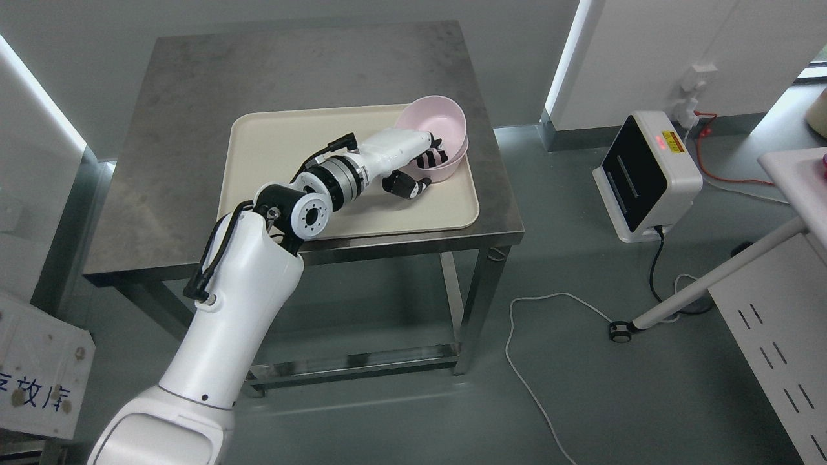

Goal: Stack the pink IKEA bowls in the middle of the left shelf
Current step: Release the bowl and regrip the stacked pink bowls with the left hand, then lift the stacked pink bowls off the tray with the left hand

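Note:
Two pink bowls sit nested at the far right corner of a cream tray (278,142) on a steel table (194,97). The upper bowl (434,123) leans tilted inside the lower bowl (454,165). My left hand (426,169) reaches in from the lower left across the tray. Its fingers (434,155) hook over the lower bowl's near rim and the thumb (408,186) presses against the outside wall below. The bowls rest on the tray. No shelf is in view.
A white box device (646,174) with a black front and a red light stands on the floor to the right, with cables (536,349) trailing from it. A white table edge (791,165) and a slanted leg with a caster (621,331) are at the far right.

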Tool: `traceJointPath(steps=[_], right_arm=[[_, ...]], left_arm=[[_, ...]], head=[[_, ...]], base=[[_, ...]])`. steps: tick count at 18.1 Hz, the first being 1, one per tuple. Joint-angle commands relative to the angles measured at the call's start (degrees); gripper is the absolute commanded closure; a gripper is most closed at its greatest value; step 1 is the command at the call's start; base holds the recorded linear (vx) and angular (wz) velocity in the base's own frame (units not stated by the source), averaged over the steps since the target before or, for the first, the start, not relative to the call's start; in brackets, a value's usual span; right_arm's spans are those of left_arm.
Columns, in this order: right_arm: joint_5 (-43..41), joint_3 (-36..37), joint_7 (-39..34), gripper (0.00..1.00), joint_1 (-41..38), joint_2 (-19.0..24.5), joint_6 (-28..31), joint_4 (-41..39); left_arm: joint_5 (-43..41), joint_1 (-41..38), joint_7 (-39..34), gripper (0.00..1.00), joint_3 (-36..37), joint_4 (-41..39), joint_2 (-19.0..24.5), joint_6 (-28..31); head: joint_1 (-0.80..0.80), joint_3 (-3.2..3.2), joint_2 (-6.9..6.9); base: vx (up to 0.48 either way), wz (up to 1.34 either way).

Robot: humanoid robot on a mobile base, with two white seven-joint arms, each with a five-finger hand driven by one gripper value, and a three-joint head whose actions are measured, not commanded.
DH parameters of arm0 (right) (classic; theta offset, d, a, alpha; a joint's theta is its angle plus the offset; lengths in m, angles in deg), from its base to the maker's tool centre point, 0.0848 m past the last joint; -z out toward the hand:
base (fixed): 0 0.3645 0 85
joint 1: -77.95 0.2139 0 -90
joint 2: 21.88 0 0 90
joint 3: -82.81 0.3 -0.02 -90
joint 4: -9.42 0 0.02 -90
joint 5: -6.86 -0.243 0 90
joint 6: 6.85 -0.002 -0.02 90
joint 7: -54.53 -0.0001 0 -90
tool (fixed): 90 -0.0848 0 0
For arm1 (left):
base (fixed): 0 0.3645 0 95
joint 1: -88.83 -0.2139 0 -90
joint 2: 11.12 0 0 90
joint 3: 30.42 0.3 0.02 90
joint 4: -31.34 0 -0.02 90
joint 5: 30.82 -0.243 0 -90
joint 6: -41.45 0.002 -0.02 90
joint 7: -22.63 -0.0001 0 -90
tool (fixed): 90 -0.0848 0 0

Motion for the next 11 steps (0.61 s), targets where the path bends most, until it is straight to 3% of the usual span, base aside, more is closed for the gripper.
traceJointPath(steps=[1,8,11], right_arm=[[0.0,0.6,0.0,0.0,-1.7,-1.0,0.0,-1.9],[0.0,0.7,0.0,0.0,-1.7,-1.0,0.0,-1.9],[0.0,0.6,0.0,0.0,-1.7,-1.0,0.0,-1.9]], left_arm=[[0.5,0.2,-1.2,1.0,-6.1,0.2,1.0,-1.5],[1.4,0.4,-0.6,0.99,-17.3,-4.4,1.0,-6.8],[4.1,-0.1,-0.1,0.99,-23.5,-5.7,1.0,-12.6]], head=[[0.0,0.0,0.0],[0.0,0.0,0.0],[0.0,0.0,0.0]], base=[[-0.005,-0.01],[0.005,0.01],[-0.003,0.0]])
